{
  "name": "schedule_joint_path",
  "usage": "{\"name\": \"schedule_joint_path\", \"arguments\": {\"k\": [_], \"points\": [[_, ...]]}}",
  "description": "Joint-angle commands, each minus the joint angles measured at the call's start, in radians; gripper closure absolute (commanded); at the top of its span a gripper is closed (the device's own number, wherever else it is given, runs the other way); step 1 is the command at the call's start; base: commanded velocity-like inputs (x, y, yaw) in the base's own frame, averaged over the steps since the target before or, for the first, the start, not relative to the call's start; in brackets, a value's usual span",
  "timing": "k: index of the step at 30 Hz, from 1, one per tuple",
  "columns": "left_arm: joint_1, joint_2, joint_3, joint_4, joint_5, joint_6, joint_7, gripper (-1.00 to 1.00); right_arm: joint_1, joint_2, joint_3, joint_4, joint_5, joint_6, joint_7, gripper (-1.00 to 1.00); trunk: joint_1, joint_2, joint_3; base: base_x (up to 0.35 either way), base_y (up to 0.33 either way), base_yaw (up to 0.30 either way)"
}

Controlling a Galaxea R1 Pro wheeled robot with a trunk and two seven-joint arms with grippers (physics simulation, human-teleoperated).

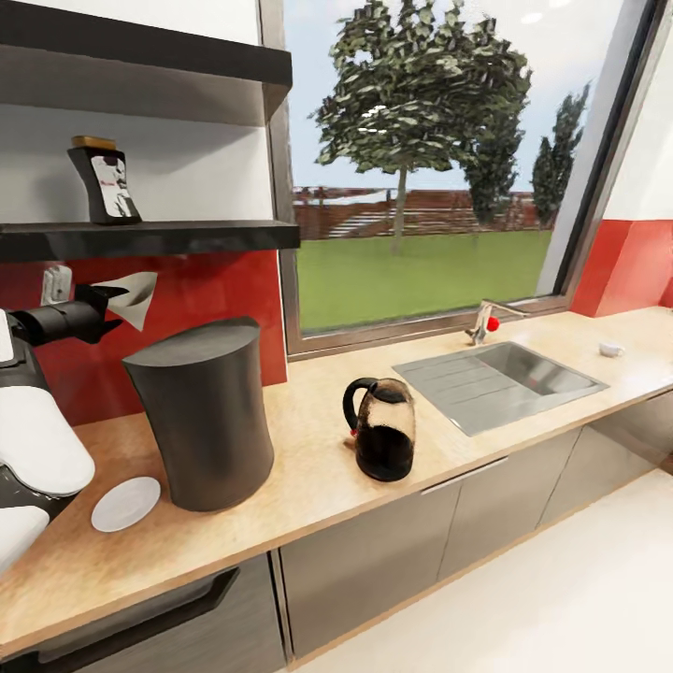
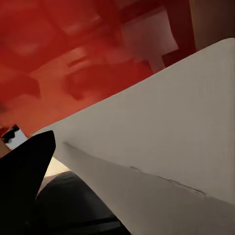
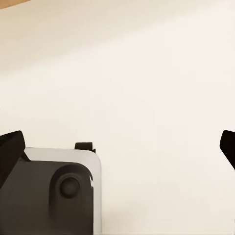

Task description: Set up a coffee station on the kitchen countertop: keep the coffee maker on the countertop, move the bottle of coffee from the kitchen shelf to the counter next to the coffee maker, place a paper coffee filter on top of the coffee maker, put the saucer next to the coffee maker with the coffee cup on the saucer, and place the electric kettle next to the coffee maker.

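My left gripper [image 1: 110, 301] is shut on a white paper coffee filter [image 1: 136, 293], held in the air above and left of the dark cylindrical coffee maker [image 1: 201, 416]. In the left wrist view the filter [image 2: 161, 137] spreads wide beside one dark finger [image 2: 24, 181]. A white saucer [image 1: 126, 503] lies on the counter left of the coffee maker. The glass electric kettle [image 1: 383, 430] stands to its right. The bottle of coffee [image 1: 107, 182] sits on the dark shelf. A small white coffee cup [image 1: 611, 349] rests far right on the counter. My right gripper [image 3: 117, 149] is open over pale floor.
A steel sink [image 1: 500, 379] with a tap [image 1: 486, 321] is set into the wooden countertop [image 1: 308, 486] below a large window. A red backsplash [image 1: 215, 290] runs behind the coffee maker. Two dark shelves [image 1: 150, 236] hang at upper left. Grey cabinets stand under the counter.
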Motion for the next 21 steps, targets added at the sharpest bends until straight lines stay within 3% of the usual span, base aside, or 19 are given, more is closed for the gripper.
{"name": "schedule_joint_path", "arguments": {"k": [1,6,8,12,17,21], "points": [[-0.001,0.0,0.002,0.0,0.011,0.004,0.009,1.0,-0.001,0.0,0.0,0.0,0.0,-0.003,0.0,-1.0,0.001,-0.002,-0.002,0.0,0.216,-0.015],[-0.001,0.001,0.002,0.0,0.011,0.004,0.009,1.0,-0.001,0.0,0.0,-0.001,0.001,-0.004,0.001,-1.0,0.001,-0.002,-0.002,0.0,0.113,-0.002],[0.01,0.012,-0.01,0.011,0.021,0.009,0.012,1.0,-0.002,0.006,0.002,-0.006,0.003,-0.006,0.0,-1.0,0.001,-0.002,-0.002,0.0,0.0,0.0],[0.033,0.012,0.004,0.011,0.039,0.008,0.016,1.0,-0.004,0.009,-0.004,-0.023,0.002,-0.007,-0.005,-1.0,0.001,-0.002,-0.002,0.0,0.0,0.0],[0.061,0.017,0.0,-0.001,0.009,0.009,0.016,1.0,-0.005,0.009,-0.006,-0.051,0.001,-0.006,-0.007,-1.0,0.001,-0.002,-0.002,0.0,0.0,0.0],[0.066,0.02,-0.001,-0.002,0.005,0.01,0.016,1.0,-0.005,0.009,-0.005,-0.073,0.0,-0.006,-0.006,-1.0,0.001,-0.002,-0.002,0.0,0.0,0.0]]}}
